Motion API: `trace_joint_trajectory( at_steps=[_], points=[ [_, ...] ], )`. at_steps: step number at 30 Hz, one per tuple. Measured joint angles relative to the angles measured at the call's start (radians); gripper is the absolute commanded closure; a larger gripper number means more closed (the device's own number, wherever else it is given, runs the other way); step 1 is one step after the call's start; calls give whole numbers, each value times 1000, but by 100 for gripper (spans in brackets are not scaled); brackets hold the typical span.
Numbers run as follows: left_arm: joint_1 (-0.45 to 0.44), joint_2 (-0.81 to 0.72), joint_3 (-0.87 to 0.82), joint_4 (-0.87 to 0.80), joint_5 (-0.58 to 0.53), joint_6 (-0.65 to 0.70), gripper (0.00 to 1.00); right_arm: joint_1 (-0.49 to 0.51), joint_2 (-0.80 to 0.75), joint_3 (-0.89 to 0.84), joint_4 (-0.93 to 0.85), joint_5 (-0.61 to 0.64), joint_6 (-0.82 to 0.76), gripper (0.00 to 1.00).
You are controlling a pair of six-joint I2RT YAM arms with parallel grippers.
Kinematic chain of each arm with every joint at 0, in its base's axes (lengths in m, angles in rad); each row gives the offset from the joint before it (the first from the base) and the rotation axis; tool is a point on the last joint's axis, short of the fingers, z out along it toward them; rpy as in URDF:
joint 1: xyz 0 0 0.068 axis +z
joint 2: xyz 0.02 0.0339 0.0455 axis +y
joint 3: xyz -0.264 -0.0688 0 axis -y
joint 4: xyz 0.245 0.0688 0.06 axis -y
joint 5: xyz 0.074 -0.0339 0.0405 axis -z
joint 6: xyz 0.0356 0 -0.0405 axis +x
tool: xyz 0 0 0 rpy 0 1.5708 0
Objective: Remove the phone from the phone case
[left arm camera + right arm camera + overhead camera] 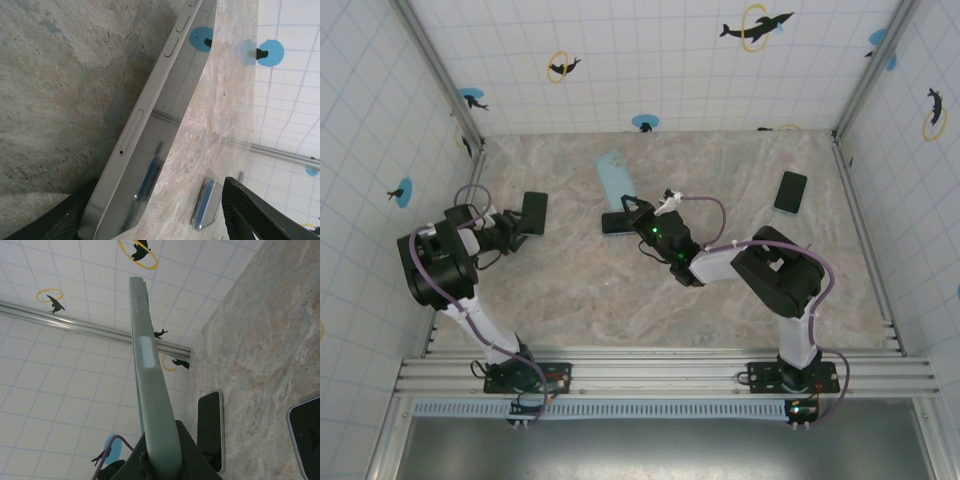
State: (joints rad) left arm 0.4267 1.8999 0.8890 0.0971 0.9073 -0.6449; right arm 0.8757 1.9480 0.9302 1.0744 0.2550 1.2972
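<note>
**Phone lies free on the desk, the case is in the other claw**

Near the left edge of the desk [570,300], the left claw [518,224] is low at the phone [534,210]. Its fingers [260,215] are wide apart, one on each side of the phone. In the wrist view I see bare desk between the phone and the right finger, so this claw holds nothing. The phone lies flat with the glass up. I think it is placed there to rest safely, away from the middle.

In the middle, toward the far edge, the right claw [632,212] is closed tight on the phone case [613,175]. It grips the case at one short end, so the pale blue-green shell sticks out free. The case looks thin and empty, so I judge the taking-out is done.

A second phone [616,223] lies just beside this claw. A third phone [790,191] rests near the right edge, well apart. Both seem to be outside the job.
</note>
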Motion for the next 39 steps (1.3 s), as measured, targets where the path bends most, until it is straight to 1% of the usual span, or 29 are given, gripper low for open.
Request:
trace_joint_trajectory(
  at_steps=[4, 16, 24, 29, 33, 39],
  points=[
    [1, -13, 8, -56, -22, 29, 35, 0, -3, 0, -14, -7, -1, 100],
    [3, -24, 45, -154, -71, 82, 35, 1, -12, 0, -29, -16, -4, 100],
    [15, -52, 89, -265, -193, 134, 34, 9, -12, 0, -48, -15, -8, 100],
    [18, -76, 89, -313, -238, 151, 35, 20, -12, 0, -64, -15, -8, 100],
    [19, -114, 73, -352, -273, 156, 35, 25, -12, 0, -71, -15, -8, 100],
    [19, -229, 32, -381, -272, 155, 36, 42, 6, 59, -112, -3, -7, 100]
  ],
)
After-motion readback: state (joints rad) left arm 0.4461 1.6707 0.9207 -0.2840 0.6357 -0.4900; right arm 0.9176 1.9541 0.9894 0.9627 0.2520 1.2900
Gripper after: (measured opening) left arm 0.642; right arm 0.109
